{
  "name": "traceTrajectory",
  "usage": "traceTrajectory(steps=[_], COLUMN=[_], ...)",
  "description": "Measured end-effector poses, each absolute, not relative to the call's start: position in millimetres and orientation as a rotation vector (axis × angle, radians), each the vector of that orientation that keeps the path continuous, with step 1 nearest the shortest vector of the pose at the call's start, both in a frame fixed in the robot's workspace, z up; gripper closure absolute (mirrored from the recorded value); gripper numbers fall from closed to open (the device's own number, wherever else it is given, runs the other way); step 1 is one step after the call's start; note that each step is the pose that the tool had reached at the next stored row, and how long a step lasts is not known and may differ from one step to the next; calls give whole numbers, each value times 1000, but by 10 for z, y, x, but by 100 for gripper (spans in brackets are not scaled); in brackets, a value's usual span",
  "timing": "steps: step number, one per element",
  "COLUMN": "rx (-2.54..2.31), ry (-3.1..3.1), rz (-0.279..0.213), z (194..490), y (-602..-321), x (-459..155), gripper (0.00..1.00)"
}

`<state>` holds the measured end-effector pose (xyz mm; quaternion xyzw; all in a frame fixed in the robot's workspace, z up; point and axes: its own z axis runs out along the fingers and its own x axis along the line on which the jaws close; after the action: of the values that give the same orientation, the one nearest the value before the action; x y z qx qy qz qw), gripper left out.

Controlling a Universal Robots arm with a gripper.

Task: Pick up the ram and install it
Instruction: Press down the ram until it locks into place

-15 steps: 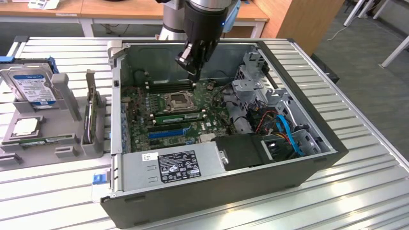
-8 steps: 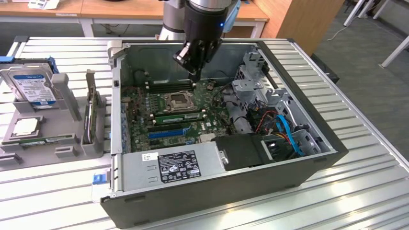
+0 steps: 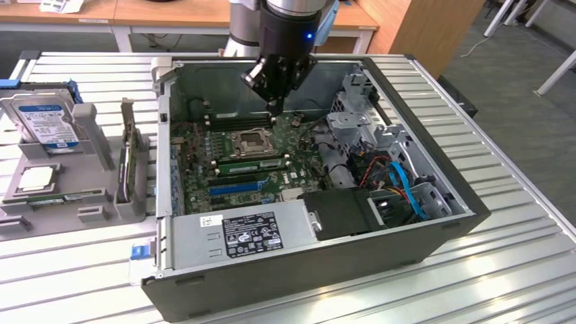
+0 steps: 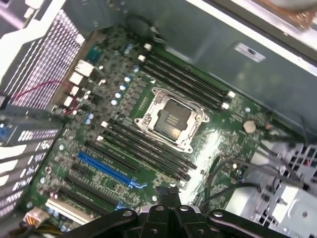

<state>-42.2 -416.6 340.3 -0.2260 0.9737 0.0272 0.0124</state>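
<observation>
Black steel computer case (image 3: 315, 270) lies open on a slatted table (image 3: 504, 270), its green motherboard (image 4: 124, 148) carrying one empty CPU socket (image 4: 173, 118). One closed, empty gripper (image 3: 272, 104) hangs at the case's 12 o'clock. One ram (image 3: 243, 164) stick sits slotted just beside the socket at its 6 o'clock.

- The arm comes down from the top of the exterior view, its black wrist section upright with a small blue light on it.
- The hand (image 3: 274, 104) points straight down, its fingers drawn together to a narrow tip.
- In the wrist view, the hand (image 4: 167, 194) is closed, black linkages spread beneath it.
</observation>
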Motion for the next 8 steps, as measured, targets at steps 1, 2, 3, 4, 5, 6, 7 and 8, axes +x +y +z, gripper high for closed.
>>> traceTrajectory(steps=[1, 2, 3, 4, 5, 6, 7, 8], rx=[-677, -650, -622, -595, -567, -539, -510, -482], ry=[3041, 3046, 3051, 3057, 3061, 3066, 3070, 3074], rz=[84, 84, 84, 83, 83, 82, 82, 82], z=[3403, 3402, 3402, 3402, 3403, 3402, 3402, 3402], y=[-4166, -4167, -4167, -4167, -4166, -4167, -4166, -4166], x=[-421, -421, -421, -422, -422, -421, -421, -421], gripper=[90, 90, 90, 90, 90, 90, 90, 90])
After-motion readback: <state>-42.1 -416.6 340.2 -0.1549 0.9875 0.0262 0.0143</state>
